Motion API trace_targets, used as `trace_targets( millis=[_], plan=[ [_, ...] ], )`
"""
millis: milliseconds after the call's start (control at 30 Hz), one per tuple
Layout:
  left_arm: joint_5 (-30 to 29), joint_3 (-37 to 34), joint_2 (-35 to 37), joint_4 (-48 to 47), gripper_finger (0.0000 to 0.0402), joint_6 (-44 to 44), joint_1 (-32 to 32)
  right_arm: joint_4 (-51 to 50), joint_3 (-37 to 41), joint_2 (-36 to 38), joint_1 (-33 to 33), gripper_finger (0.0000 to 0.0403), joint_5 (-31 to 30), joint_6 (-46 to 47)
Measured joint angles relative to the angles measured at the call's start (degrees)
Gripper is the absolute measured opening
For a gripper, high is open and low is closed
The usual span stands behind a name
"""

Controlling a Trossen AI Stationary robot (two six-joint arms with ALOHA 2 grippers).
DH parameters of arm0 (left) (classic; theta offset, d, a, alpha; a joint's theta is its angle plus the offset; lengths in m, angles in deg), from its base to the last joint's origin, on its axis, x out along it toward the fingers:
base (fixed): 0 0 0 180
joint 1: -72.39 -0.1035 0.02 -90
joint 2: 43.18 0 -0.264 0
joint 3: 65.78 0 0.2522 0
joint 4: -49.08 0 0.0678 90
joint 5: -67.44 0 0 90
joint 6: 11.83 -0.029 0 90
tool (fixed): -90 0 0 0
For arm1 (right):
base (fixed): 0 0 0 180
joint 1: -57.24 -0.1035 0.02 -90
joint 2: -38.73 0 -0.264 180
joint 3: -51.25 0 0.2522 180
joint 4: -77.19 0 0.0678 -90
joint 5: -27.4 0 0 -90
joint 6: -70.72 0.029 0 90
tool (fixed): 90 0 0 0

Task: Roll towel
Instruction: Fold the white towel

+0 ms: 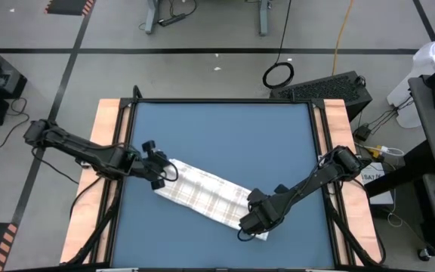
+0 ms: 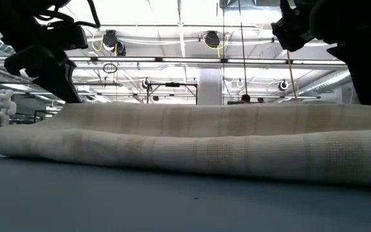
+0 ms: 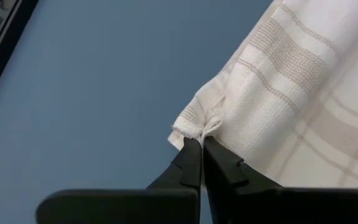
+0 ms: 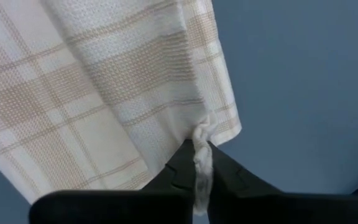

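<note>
Two dark jointed arms — black cables trailing, matte tapered fingers.

The towel [image 1: 206,198] lies diagonally across the blue tabletop's [image 1: 225,136] near half, an arm at either end; the far half stays bare and passable.

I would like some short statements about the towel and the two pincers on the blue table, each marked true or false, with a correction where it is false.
1. The left pincer is shut on a corner of the towel. True.
2. The right pincer hangs open above the towel. False: it is shut and pinches the towel's edge.
3. The towel lies slantwise across the blue table. True.
4. The towel is plain red. False: it is white with beige plaid lines.
5. Both pincers hold the same end of the towel. False: they hold opposite ends.
</note>
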Motion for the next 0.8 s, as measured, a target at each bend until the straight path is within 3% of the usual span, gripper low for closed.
trace_targets(
  millis=[367,633,800],
  plan=[
    [-2.59,-0.02,-4.22,2.56,0.0009,0.36,0.00,-1.43,0.04,0.00,-0.02,0.0052,1.25,0.45],
    [-4.57,-0.02,-4.36,3.19,0.0009,0.39,-0.96,-3.57,-0.12,0.00,-0.02,0.0096,1.40,6.56],
    [-4.53,-0.02,-4.44,5.76,0.0009,0.36,-2.39,-6.51,-4.12,0.08,-0.93,0.0118,1.63,9.56]
  ],
)
